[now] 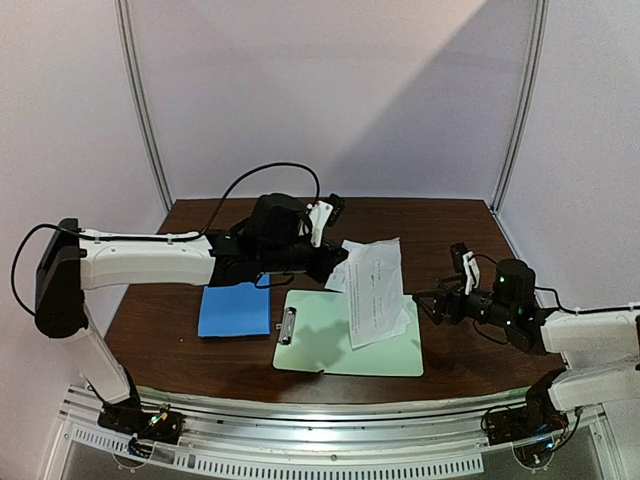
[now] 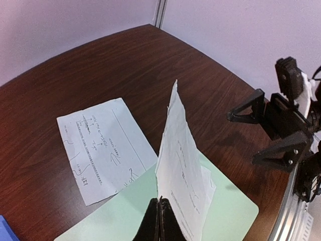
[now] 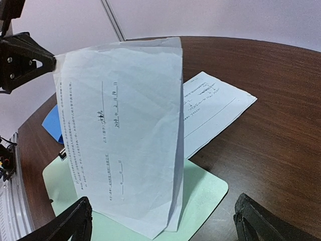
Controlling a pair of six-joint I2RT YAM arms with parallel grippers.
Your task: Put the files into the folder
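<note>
The raised sheet [image 3: 120, 130] stands upright across the green clipboard [image 1: 310, 350], barring passage over it (flat sheet [image 2: 100, 145] beyond the clipboard poses no hindrance). Bare table [image 1: 180, 355] left-front of the clipboard lies open.

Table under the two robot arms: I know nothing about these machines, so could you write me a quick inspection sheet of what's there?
Surface: dark brown wooden table.
Job's things: blue folder lying flat, looks closed; one paper sheet held upright above the clipboard; second sheet flat on the table by the clipboard.
Clutter: pale green clipboard with a metal clip.
Grippers: left jaws shut on the upright sheet's edge; right jaws wide open, facing that sheet, apart from it.
Cables: black cable looping above the left arm.
Surroundings: pale wall panels; metal rail along the near edge.
</note>
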